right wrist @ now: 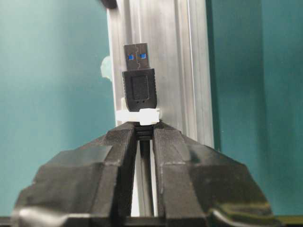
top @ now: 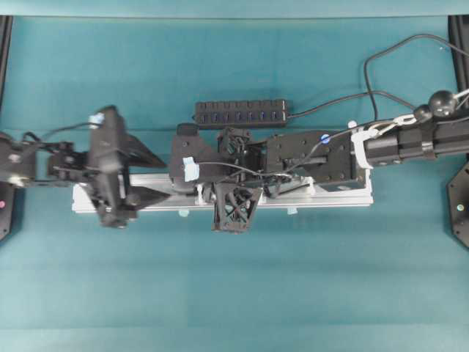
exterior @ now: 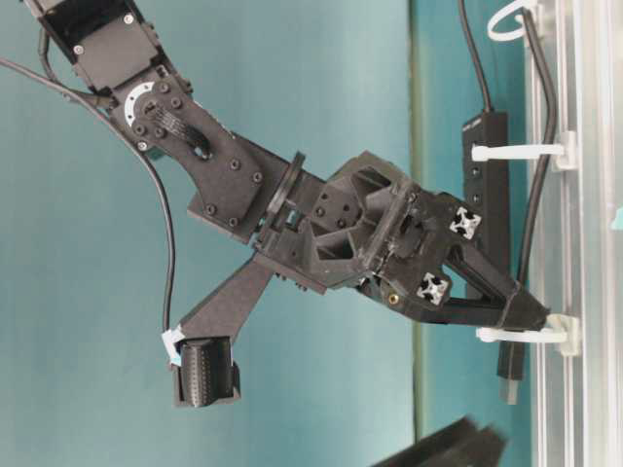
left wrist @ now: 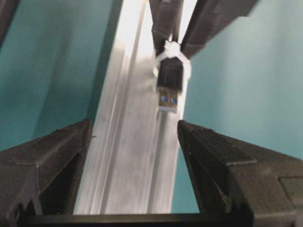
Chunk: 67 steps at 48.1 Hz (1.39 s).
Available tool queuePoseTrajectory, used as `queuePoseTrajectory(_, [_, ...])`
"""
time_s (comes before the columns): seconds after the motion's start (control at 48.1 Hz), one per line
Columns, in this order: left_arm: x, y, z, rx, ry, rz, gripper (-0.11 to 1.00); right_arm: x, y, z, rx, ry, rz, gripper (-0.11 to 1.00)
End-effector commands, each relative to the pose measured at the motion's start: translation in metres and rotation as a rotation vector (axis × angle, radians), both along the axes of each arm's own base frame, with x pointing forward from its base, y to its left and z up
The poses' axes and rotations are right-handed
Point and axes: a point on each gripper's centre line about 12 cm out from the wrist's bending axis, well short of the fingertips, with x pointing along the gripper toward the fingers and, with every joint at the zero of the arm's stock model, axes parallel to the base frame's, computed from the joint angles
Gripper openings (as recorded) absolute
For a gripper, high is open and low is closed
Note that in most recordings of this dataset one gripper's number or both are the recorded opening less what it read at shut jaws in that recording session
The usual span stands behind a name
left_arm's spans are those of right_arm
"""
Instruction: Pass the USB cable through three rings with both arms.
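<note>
Ridged black claw [right wrist: 144, 135] pinches thin cable behind rectangular plug [right wrist: 138, 87].

One camera looks down, one from table level; both wrist cameras share the rail [left wrist: 137, 142] close up

1. The right arm [top: 315, 158] is covering most of the silver rail [top: 333, 199] in the overhead view, hiding the rings there.
2. Blur is smearing the rail and USB plug [left wrist: 168, 94] in the left wrist view.
3. The frame edge is cutting off the top ring [exterior: 511, 17] in the table-level view.
</note>
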Motion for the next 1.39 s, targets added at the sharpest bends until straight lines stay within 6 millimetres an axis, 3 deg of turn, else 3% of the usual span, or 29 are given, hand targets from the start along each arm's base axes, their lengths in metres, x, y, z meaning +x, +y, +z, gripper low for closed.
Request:
queuePoseTrajectory(0.0, [0.012,0.0,0.003,0.005,-0.024,-0.005,0.79,0.003,0.001,0.008,0.004,-0.028,-0.004,-0.06])
queuePoseTrajectory(0.229, [0.025,0.001,-0.002,0.003,-0.012,-0.005,0.79,0.004,0.001,0.01,0.004,-0.034,-0.003,-0.06])
queuePoseTrajectory(0.623, [0.03,-0.001,-0.005,0.004,-0.012,-0.013,0.77,0.005,0.001,0.01,0.003,-0.038,-0.001,-0.06])
queuePoseTrajectory(1.122, [0.036,-0.017,-0.004,0.007,-0.021,-0.064,0.35,0.005,0.001,0.009,0.003,-0.037,-0.003,-0.06])
queuePoseTrajectory(1.371, [0.039,-0.015,-0.003,0.006,-0.024,-0.056,0.32,0.004,0.001,0.009,0.003,-0.035,-0.004,-0.06])
